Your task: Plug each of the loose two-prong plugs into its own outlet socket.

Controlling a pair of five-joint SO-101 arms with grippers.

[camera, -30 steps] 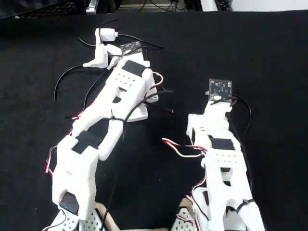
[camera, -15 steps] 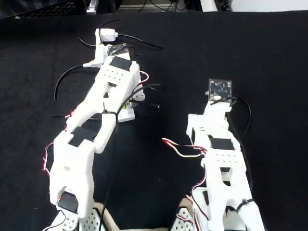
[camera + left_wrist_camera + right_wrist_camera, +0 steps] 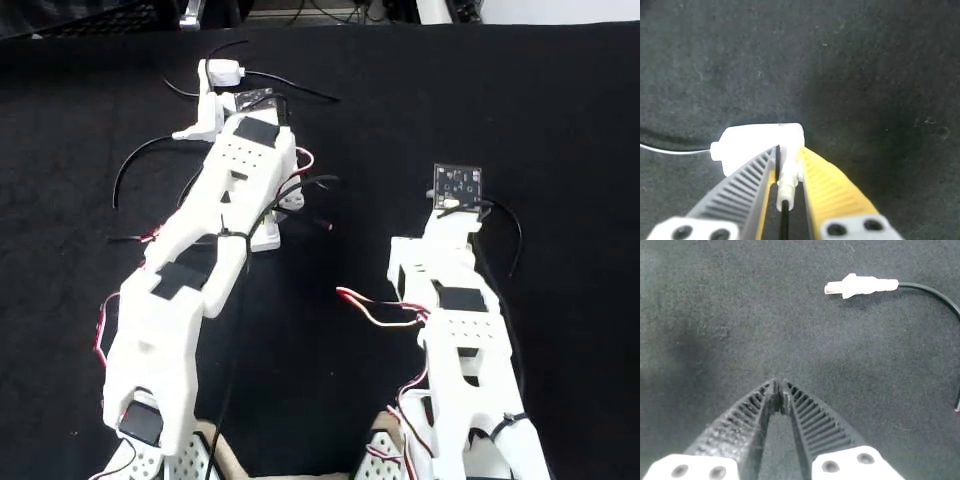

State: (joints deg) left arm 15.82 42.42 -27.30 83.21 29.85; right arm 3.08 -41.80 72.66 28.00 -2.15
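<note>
In the left wrist view my left gripper (image 3: 785, 150) is shut on a white two-prong plug (image 3: 787, 175) with a black cord. The plug's front end touches a white outlet socket (image 3: 760, 142) on the black cloth. From above, that socket (image 3: 222, 72) (image 3: 213, 98) lies left of centre, at the tips of the left gripper. A second loose white plug (image 3: 860, 286) with a black cord lies flat on the cloth, ahead of my right gripper (image 3: 777, 390). The right gripper is shut with nothing between its fingers.
Black cords (image 3: 135, 160) loop over the black cloth (image 3: 560, 120) around the left arm, and another cord (image 3: 516, 238) curves beside the right arm. Red and white servo wires (image 3: 375, 310) hang between the arms. Open cloth lies at the far right.
The left arm has moved slightly to the left and lowered the plug to the white socket. The right arm has not moved.
</note>
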